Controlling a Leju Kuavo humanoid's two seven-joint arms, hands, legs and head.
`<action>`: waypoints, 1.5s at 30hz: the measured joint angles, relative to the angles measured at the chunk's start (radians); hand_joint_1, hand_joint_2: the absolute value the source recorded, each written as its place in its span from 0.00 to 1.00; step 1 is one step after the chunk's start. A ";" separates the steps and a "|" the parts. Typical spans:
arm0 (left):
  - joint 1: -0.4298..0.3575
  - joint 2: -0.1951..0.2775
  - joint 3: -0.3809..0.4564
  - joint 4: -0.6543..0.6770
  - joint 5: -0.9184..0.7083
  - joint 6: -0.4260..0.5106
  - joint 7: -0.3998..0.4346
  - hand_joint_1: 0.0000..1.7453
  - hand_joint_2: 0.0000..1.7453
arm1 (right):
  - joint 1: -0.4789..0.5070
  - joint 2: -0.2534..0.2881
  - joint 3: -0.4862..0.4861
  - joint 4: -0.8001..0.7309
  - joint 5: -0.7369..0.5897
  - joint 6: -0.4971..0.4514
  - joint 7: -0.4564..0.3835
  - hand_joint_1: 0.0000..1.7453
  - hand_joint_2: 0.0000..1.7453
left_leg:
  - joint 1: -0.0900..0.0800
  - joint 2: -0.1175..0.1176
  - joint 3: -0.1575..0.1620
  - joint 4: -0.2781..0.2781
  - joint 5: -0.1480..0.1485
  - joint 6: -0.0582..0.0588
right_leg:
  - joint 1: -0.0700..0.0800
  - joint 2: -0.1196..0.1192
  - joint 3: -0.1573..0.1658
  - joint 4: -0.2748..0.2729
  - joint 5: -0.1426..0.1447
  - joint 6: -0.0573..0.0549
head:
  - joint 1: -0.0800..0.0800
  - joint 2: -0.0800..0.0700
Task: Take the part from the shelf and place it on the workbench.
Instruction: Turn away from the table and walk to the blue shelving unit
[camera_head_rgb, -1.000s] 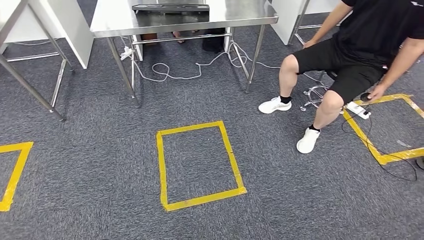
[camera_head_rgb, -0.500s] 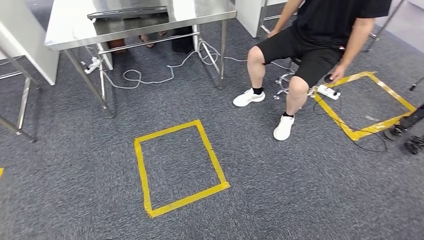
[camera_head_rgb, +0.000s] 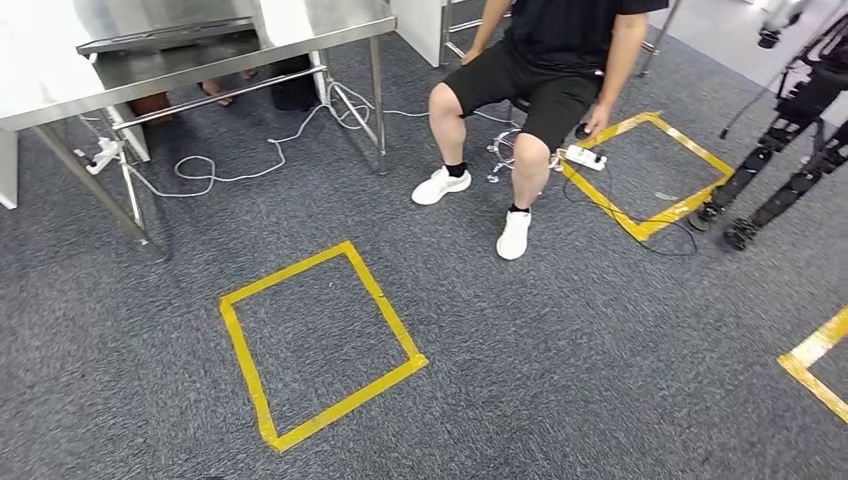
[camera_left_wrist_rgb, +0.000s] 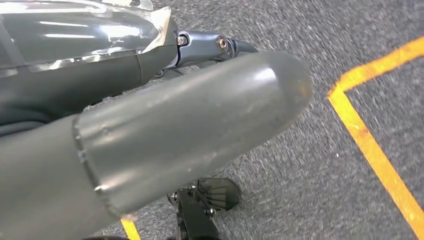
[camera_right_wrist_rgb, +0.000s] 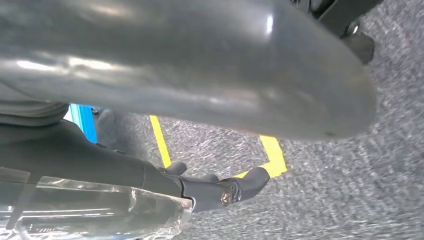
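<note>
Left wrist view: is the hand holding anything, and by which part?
No, it is holding nothing. A glossy, clear-edged shape is the left hand's own cover, not a held object.

yellow tape square (camera_head_rgb: 318, 348) on speckled grey carpet (camera_head_rgb: 560, 360)

Your left hand (camera_left_wrist_rgb: 165, 130) shows a thick, smooth grey thumb (camera_left_wrist_rgb: 200, 125) with a rounded, lightly scuffed tip and a seam ring partway along it. Beside it you see darker grey fingers (camera_left_wrist_rgb: 210, 45), jointed with silver screws, under a glossy, clear-edged cover. Your right hand (camera_right_wrist_rgb: 190, 100) looks the same: a broad grey thumb (camera_right_wrist_rgb: 200, 65), dark fingers (camera_right_wrist_rgb: 230, 190) pinned by a round screw, and a shiny transparent shell.
</note>
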 joint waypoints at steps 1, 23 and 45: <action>0.000 0.000 0.000 0.000 0.000 0.000 0.000 0.00 0.00 | -0.001 0.000 0.000 0.000 0.000 0.001 0.000 0.00 0.00 | -0.001 0.010 0.003 0.002 -0.004 -0.008 | -0.003 -0.023 0.039 -0.068 0.023 0.009 | 0.001 0.000; 0.005 -0.001 0.000 0.000 0.002 0.001 0.002 0.00 0.00 | 0.000 0.003 -0.003 0.000 0.000 0.006 -0.002 0.00 0.00 | -0.009 -0.111 0.009 -0.002 -0.007 0.012 | 0.027 0.114 0.034 -0.125 0.063 -0.040 | -0.005 0.000; 0.007 -0.001 0.000 0.000 -0.005 0.001 0.012 0.00 0.00 | 0.001 0.008 -0.005 0.000 0.006 0.016 0.003 0.00 0.00 | -0.003 -0.070 -0.094 0.253 -0.129 -0.030 | 0.020 0.073 0.070 -0.157 0.074 -0.066 | -0.009 0.000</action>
